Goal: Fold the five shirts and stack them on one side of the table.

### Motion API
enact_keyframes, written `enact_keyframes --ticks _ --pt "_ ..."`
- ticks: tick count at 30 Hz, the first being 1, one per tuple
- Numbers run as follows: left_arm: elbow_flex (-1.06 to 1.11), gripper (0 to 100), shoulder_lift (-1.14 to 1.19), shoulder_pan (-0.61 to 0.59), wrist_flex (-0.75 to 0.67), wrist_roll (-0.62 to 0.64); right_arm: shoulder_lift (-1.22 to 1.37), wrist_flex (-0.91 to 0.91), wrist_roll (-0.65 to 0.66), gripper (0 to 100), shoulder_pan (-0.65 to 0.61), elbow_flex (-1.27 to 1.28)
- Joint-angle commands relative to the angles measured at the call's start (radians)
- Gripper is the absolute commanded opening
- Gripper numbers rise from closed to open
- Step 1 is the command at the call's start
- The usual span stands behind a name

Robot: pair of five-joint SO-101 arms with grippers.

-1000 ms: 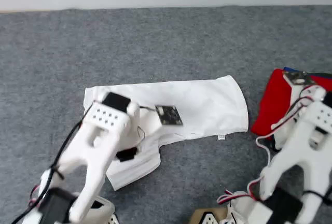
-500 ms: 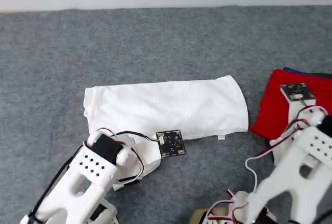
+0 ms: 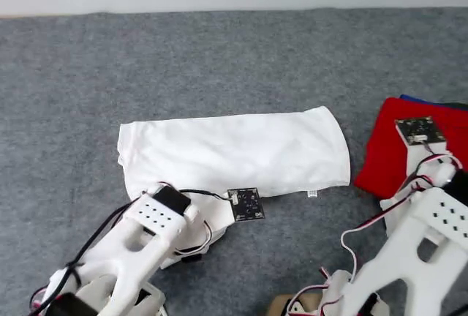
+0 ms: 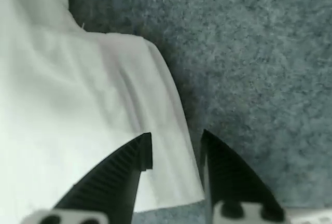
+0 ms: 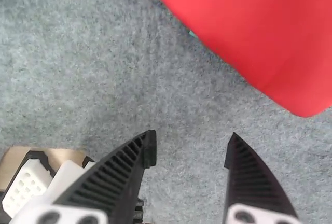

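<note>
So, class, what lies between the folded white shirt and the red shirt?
Only a narrow bare strip of grey fabric-covered table separates the folded white shirt from the red shirt, clearest in the high view.

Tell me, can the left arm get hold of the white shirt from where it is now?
Probably yes. The left gripper is open at an edge of the white shirt, one finger over the cloth and the other over the grey table. Nothing lies in between.

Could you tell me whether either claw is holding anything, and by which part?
Nothing is held. The left claw hangs open over the edge of the white shirt, and the right claw hangs open above the grey mat near the red shirt.
</note>
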Motion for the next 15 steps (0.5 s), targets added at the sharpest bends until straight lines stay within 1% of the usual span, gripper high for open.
enact_keyframes --ticks 1,6,11,15 --pt "-0.019 16 0.038 -0.011 -0.034 0.005 -0.028 0.022 0.006 23.1 0.007 -0.009" --pt "-0.050 16 0.124 -0.014 -0.032 0.009 -0.033 0.025 0.003 23.1 0.007 -0.009" --pt "-0.143 13 0.267 -0.078 -0.026 0.029 -0.070 0.025 0.005 23.1 0.007 -0.009" --pt "-0.243 7 0.391 -0.103 0.026 0.029 -0.085 0.025 0.008 23.1 0.007 -0.009"
